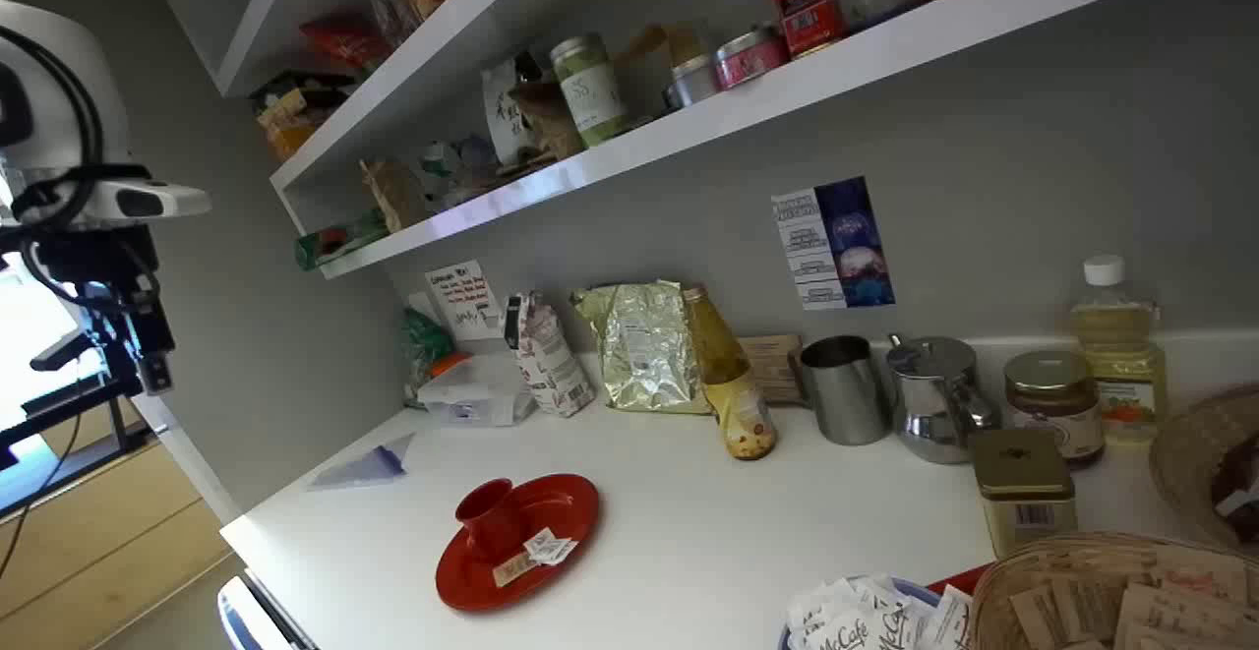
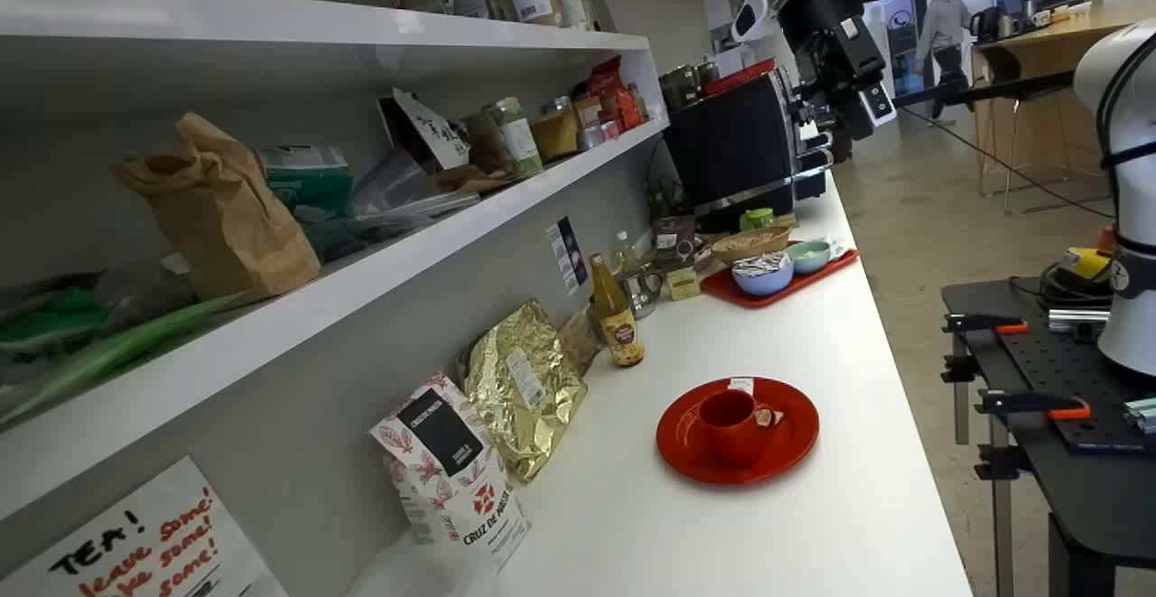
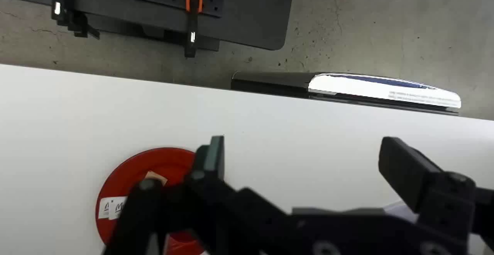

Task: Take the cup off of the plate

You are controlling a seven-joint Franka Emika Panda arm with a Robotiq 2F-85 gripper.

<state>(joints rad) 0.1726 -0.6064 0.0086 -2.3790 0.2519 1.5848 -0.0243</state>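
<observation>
Table (image 2: 831, 534) open around red plate (image 2: 786, 454), crowded at wall edge

The hand (image 3: 301, 151) could pass between the red plate and the robot-side edge. Gold foil bag (image 2: 526, 389) and amber bottle (image 2: 617, 312) obstruct the wall edge; a shelf (image 2: 406, 256) juts overhead.

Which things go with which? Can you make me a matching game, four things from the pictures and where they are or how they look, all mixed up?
Column 1
1. the red cup
2. the red plate
3. the gripper
4. the foil bag

Column 2
A. flat on the white counter
B. shiny gold
C. standing on the red plate
D. open wide, holding nothing

Right pairs: 1-C, 2-A, 3-D, 4-B
</observation>
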